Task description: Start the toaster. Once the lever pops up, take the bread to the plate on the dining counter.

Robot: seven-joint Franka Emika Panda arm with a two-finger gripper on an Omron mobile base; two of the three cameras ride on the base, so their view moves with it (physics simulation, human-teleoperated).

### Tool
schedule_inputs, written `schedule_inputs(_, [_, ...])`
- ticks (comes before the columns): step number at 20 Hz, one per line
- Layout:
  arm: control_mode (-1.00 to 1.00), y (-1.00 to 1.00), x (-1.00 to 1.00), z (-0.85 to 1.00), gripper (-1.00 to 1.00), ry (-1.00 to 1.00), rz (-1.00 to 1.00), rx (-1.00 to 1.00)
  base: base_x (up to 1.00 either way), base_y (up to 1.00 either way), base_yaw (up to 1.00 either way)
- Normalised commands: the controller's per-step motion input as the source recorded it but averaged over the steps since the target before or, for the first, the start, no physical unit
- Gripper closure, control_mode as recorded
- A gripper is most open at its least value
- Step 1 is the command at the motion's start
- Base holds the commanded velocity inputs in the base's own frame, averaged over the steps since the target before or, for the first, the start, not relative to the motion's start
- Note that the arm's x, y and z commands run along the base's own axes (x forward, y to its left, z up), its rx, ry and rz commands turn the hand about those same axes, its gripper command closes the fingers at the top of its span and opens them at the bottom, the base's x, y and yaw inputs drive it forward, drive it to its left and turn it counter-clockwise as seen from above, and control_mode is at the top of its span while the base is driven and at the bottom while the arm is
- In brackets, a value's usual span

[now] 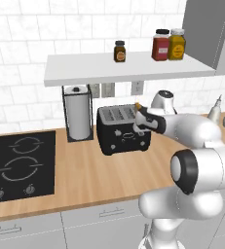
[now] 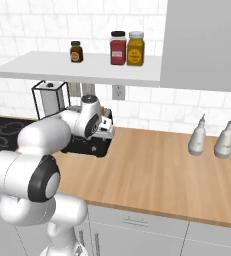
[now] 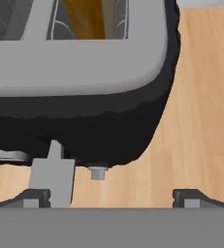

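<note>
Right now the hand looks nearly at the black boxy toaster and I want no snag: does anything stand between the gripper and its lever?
Nothing visible does. The gripper is open, just off the black boxy toaster's front right corner. The grey lever sits by the left fingertip, with bare light-wood counter elsewhere between the tips.

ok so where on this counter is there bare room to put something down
Bare wood runs along the front of the counter, between the stovetop and the arm. Another free stretch lies between the toaster and the two white bottles. It is crowded around the toaster, paper towel holder and gripper.
</note>
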Motion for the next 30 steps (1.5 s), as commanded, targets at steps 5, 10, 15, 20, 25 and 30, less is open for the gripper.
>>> schedule_inputs(5, [-1.00,0.00,0.00,-0.25,-1.00,0.00,0.00,0.00,0.00,0.00,0.00])
schedule_inputs(10, [-1.00,0.00,0.00,-0.26,-1.00,0.00,0.00,0.00,0.00,0.00,0.00])
schedule_inputs(15, [-1.00,0.00,0.00,-0.17,-1.00,0.00,0.00,0.00,0.00,0.00,0.00])
schedule_inputs(20, [-1.00,0.00,0.00,-0.02,-1.00,0.00,0.00,0.00,0.00,0.00,0.00])
schedule_inputs(25, [-1.00,0.00,0.00,0.00,-1.00,0.00,0.00,0.00,0.00,0.00,0.00])
schedule_inputs(30, [-1.00,0.00,0.00,0.27,-1.00,-0.10,0.00,0.00,0.00,0.00,0.00])
